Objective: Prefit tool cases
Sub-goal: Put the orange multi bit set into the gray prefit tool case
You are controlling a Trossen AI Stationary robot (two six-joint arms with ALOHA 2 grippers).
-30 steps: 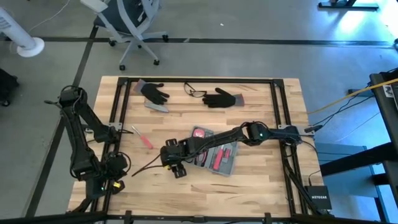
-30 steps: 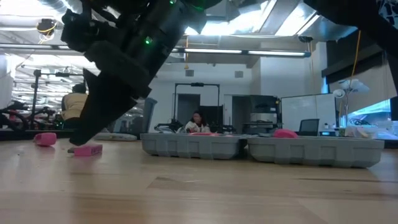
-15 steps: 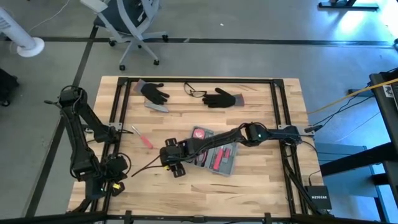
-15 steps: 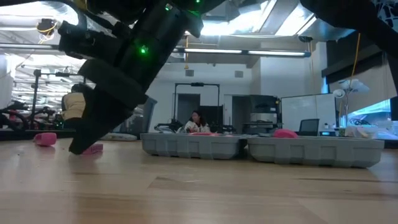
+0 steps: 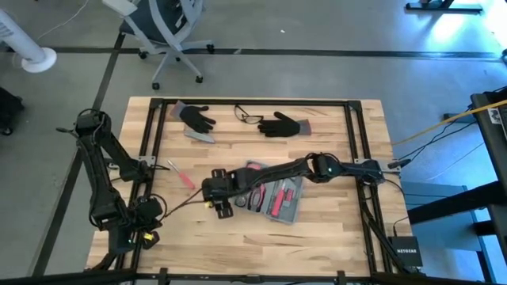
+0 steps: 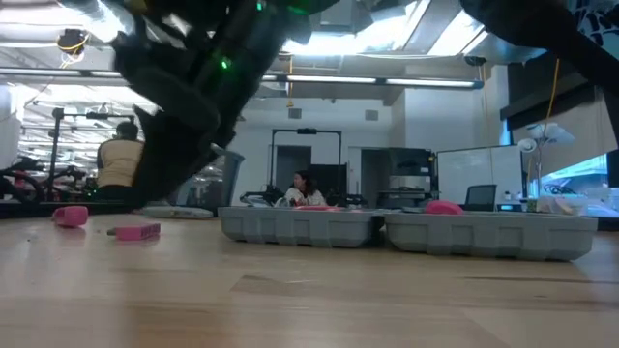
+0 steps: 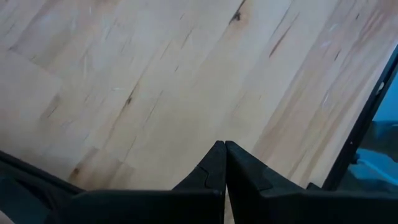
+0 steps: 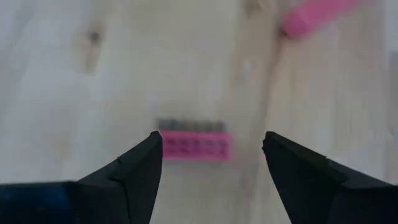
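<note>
The grey-blue tool case (image 5: 279,199) lies open and flat on the table's middle, with red-handled tools in its slots; the low view shows its two halves (image 6: 406,232) side by side. My right gripper (image 5: 211,198) hangs open just left of the case. In its wrist view the gripper (image 8: 211,138) stands over a small pink strip (image 8: 194,145) that lies flat on the wood, and the fingers do not touch it. The same strip (image 6: 135,232) shows in the low view. My left gripper (image 7: 224,147) is shut on nothing over bare wood at the near left (image 5: 147,215).
A loose red-handled screwdriver (image 5: 181,175) lies left of the case. Two black gloves (image 5: 196,119) (image 5: 281,124) and a pair of glasses (image 5: 248,117) lie at the far edge. A second pink piece (image 6: 70,216) sits farther off. A black frame rail (image 5: 150,158) borders the work area.
My right gripper has risen off the table beside the pink strip and shifted a little toward the table's left and far side, staying open. The strip lies where it was.
</note>
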